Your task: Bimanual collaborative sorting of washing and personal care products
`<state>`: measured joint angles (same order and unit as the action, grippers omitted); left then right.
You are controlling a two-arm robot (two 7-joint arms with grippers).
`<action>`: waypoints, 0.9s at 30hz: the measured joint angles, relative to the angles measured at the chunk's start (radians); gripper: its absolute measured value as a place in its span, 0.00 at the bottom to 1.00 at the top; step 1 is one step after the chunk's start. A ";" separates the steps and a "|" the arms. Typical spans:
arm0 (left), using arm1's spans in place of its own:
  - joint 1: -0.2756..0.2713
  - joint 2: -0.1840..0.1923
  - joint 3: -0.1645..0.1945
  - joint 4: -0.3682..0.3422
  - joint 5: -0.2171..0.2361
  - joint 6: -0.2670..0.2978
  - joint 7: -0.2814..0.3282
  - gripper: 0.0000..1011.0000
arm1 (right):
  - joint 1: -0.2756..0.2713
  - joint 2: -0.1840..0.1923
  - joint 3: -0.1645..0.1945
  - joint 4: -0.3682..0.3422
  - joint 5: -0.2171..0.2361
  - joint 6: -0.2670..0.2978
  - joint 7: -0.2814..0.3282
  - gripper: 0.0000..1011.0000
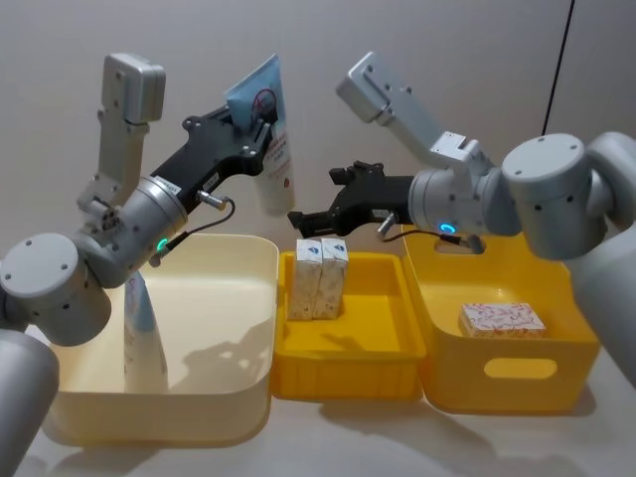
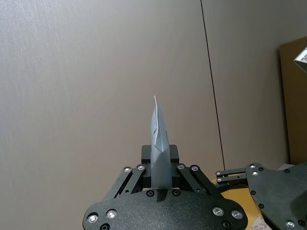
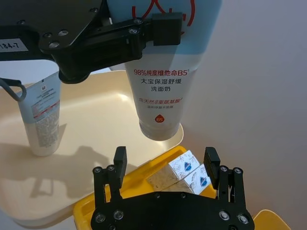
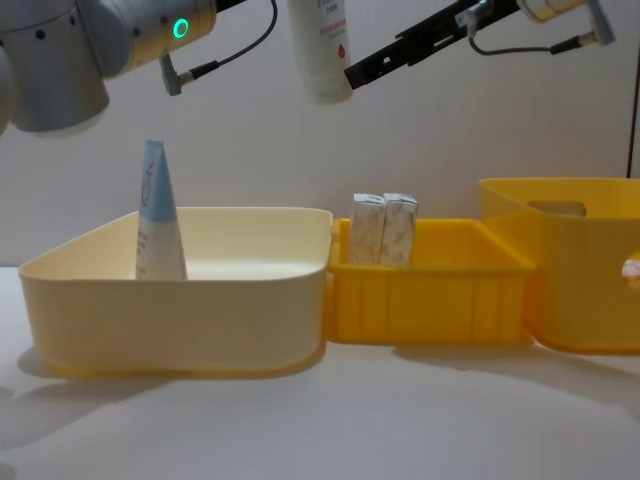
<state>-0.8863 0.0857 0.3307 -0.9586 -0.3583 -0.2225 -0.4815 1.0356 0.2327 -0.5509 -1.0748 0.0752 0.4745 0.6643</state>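
My left gripper (image 1: pixel 260 129) is raised over the gap between the bins, shut on the crimped end of a pale blue and white tube (image 1: pixel 275 174). The tube (image 3: pixel 160 96) hangs cap down, and its flat seam (image 2: pixel 159 143) sticks up between the fingers. Just right of the cap my right gripper (image 1: pixel 316 197) is open, apart from the tube, with its fingers (image 3: pixel 120 163) spread at about the height of the cap. A second tube (image 1: pixel 142 333) stands upright in the cream bin (image 1: pixel 238 397). Two white cartons (image 1: pixel 320 278) stand in the small yellow bin (image 1: pixel 388 373). Another carton (image 1: pixel 502 320) lies flat in the large yellow bin (image 1: pixel 517 397).
The three bins stand side by side in a row: the cream bin (image 4: pixel 180 300) on the left, the small yellow bin (image 4: pixel 430 290) in the middle, and the large yellow bin (image 4: pixel 580 270) on the right. A plain wall stands close behind them. White tabletop lies in front.
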 joint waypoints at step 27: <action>0.020 0.003 0.010 -0.018 -0.007 0.015 0.002 0.20 | -0.003 -0.047 -0.040 0.027 -0.017 -0.019 -0.082 0.99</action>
<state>-0.8661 0.0888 0.3408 -0.9762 -0.3656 -0.2077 -0.4791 1.0331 0.1855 -0.5909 -1.0480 0.0578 0.4553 0.5819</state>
